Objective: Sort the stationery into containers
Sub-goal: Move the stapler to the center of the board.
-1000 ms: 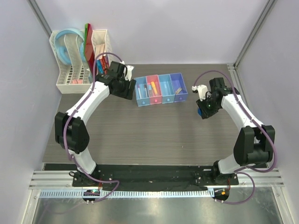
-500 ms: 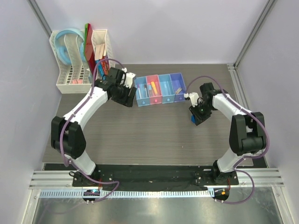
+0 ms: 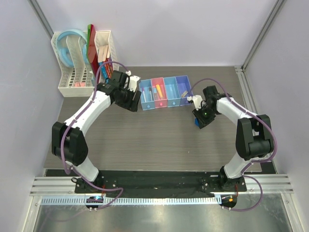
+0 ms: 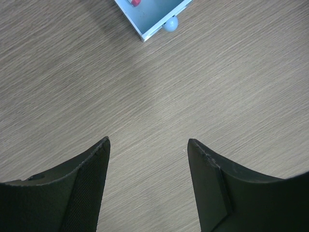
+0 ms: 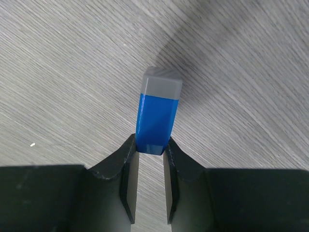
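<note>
The four joined bins (image 3: 165, 92) stand at the back middle: light blue, pink, light blue, violet-blue. A grey stick (image 3: 146, 93) lies in the leftmost bin, an orange-yellow piece (image 3: 158, 90) and a dark pen in the pink one, and a tan piece (image 3: 183, 92) in the violet-blue one. My right gripper (image 3: 199, 121) (image 5: 150, 147) is shut on a dark-blue block with a grey end (image 5: 159, 113), in front of and right of the bins, above bare table. My left gripper (image 3: 131, 102) (image 4: 148, 142) is open and empty, just left of the leftmost bin's near corner (image 4: 154, 21).
A white mesh rack (image 3: 82, 60) with books, folders and a blue ring stands at the back left. Grey walls close in the table on three sides. A metal rail runs along the right edge (image 3: 244, 79).
My right gripper has carried the blue block left, closer to the bins. My left arm has shifted slightly and now holds still beside the leftmost bin.
</note>
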Robot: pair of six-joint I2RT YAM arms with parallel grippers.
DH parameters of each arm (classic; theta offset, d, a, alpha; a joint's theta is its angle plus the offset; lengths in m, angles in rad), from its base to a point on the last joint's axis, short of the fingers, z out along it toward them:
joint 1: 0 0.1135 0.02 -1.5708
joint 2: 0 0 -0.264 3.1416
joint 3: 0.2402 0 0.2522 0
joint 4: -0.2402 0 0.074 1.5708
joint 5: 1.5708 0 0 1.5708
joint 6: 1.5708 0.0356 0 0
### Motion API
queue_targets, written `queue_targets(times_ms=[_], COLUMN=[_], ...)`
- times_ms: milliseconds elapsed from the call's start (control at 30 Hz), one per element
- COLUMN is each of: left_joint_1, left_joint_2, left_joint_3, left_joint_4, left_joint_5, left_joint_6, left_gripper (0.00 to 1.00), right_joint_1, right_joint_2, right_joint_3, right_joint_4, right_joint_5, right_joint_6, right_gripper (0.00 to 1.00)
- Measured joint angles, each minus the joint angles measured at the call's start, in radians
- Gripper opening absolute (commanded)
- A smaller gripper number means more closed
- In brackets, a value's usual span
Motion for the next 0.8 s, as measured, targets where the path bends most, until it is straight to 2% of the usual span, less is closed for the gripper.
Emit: queue_targets(times_ms=[800], left_joint_1=[0.0], left_joint_2=[0.0], left_joint_3=[0.0], left_joint_4=[0.002], left_joint_5=[0.015], left_joint_6=[-0.001], left_gripper=[0.67], right_joint_1=[0.032], right_joint_2=[0.013], right_joint_3=[-0.032], right_joint_4=[0.049], right_joint_5=[0.036], right_joint_6=[0.027], right_gripper=[0.23])
